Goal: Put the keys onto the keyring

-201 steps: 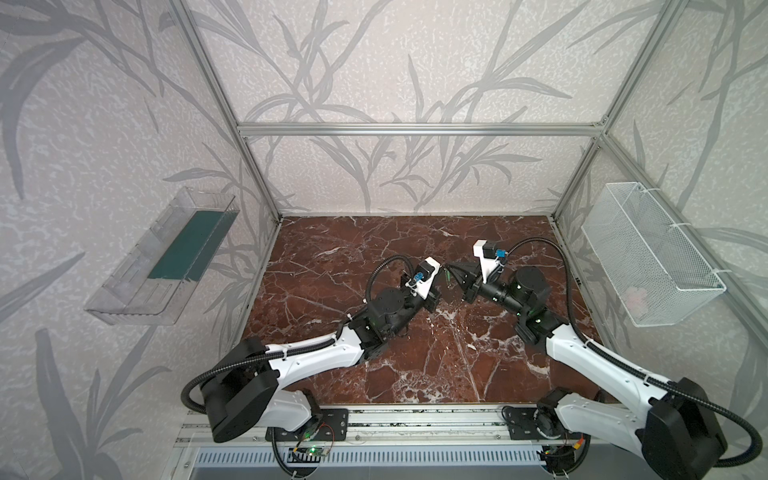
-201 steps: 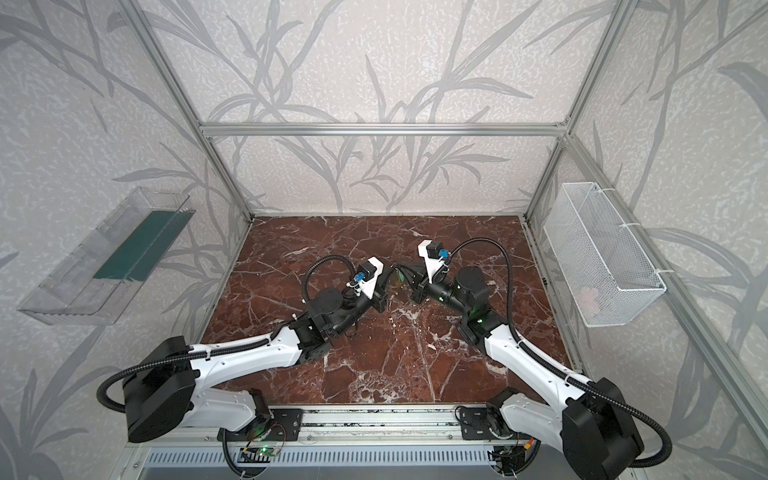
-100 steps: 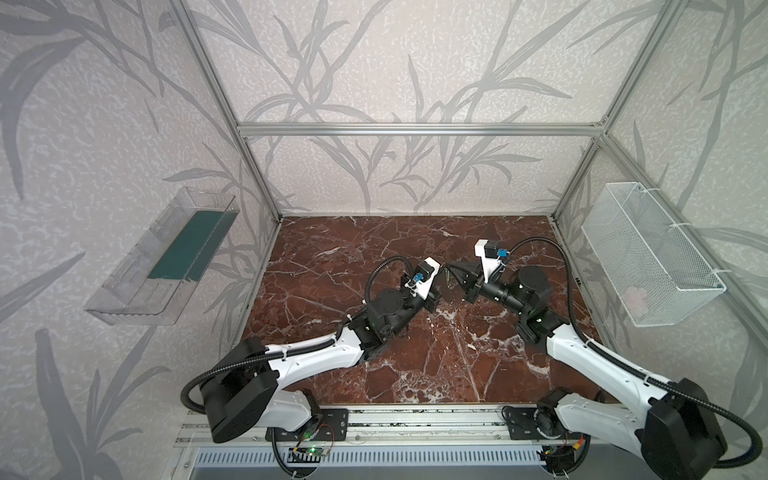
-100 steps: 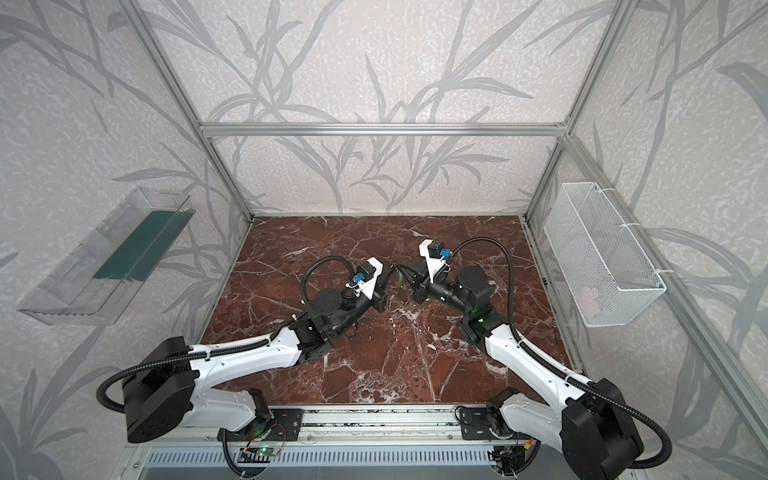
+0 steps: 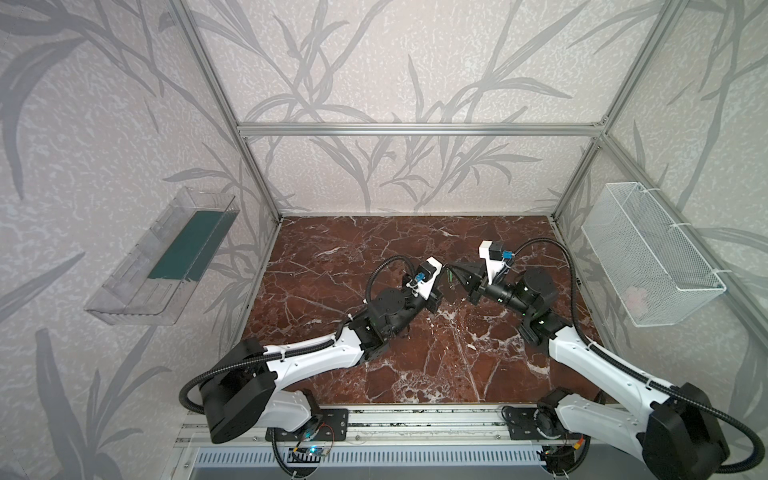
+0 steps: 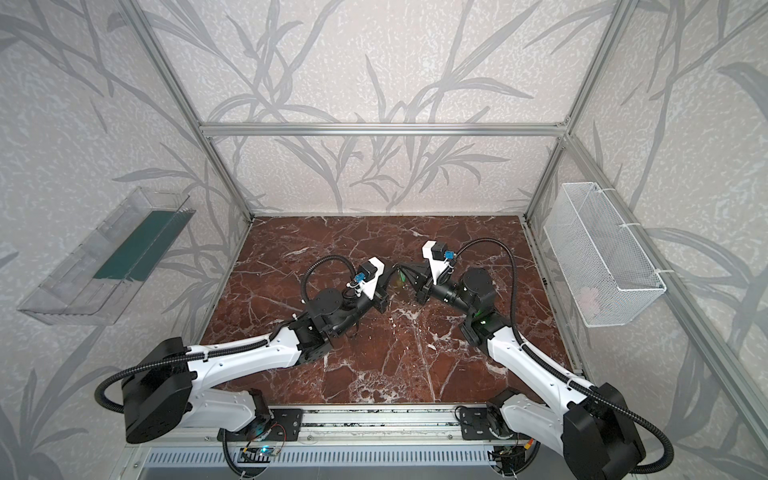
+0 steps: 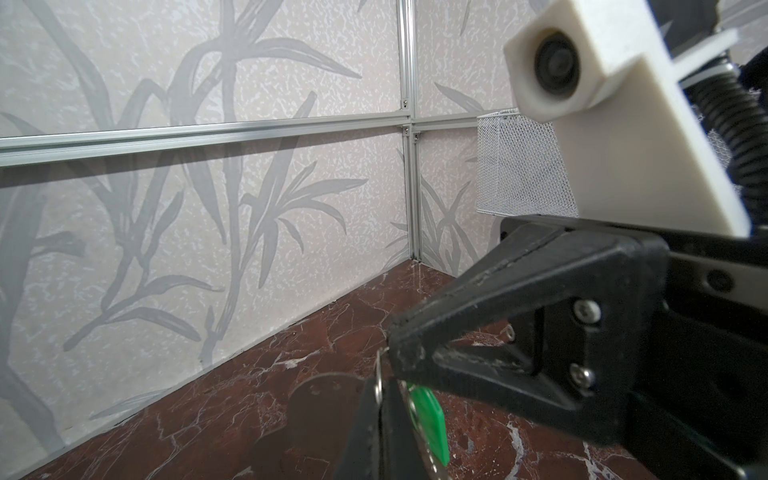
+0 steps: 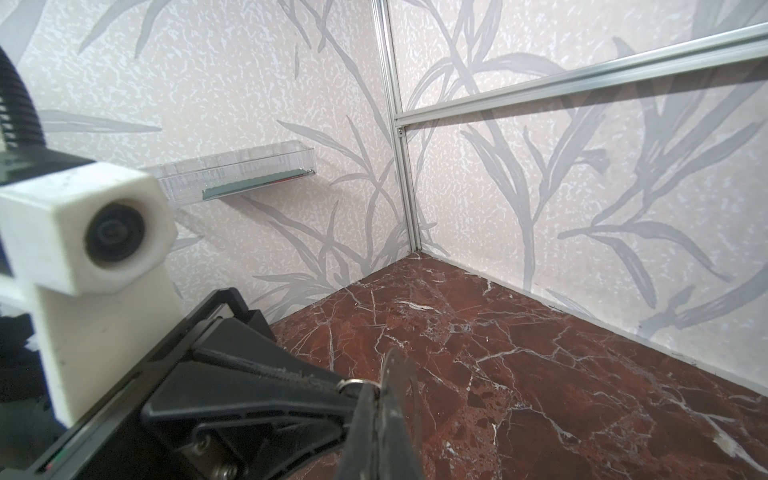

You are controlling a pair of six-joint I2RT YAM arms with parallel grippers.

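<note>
- The left arm point(image 5: 316, 357) and right arm point(image 5: 590, 357) reach from the near rail point(image 5: 395, 424) to the middle of the marble table point(image 5: 332, 270), tips meeting above it.
- The left gripper point(image 7: 379, 415): clamped on the small metal keyring point(image 7: 378, 374).
- The right gripper point(image 8: 376, 415): closed on a key point(image 8: 399, 370), a thin grey plate seen edge-on, just beside the keyring.

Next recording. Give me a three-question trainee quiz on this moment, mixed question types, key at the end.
1. True or false: the green key tag lies flat on the marble table.
2. Where do the left gripper and right gripper meet? A above the table's middle; B at the wire basket; C at the clear shelf.
3. Fill in: both grippers are ___, the right on a key.
Key: 1 false; 2 A; 3 shut.
</note>
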